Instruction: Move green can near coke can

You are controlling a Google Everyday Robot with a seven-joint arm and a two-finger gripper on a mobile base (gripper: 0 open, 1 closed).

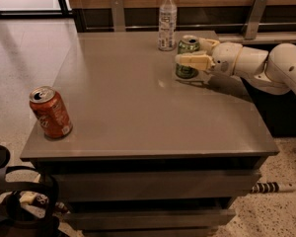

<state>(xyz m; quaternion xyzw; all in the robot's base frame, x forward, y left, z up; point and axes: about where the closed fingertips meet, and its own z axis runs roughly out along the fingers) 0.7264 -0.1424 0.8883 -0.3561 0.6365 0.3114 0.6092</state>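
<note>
A grey table is carrying three things. The gripper is hanging over its far right part, with its fingers closing on either side of the green can. A clear plastic bottle is standing just beside the gripper, slightly farther back and toward the picture's left. The coke can is standing upright well apart from the gripper, far off to the picture's left by the table's front edge.

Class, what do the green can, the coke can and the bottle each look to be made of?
The green can, in the pincer far right on the table: likely painted aluminium, silver top. The coke can, near left corner: same, glossy red-orange wall, silver rim. The bottle: probably clear plastic, see-through, white cap.
</note>
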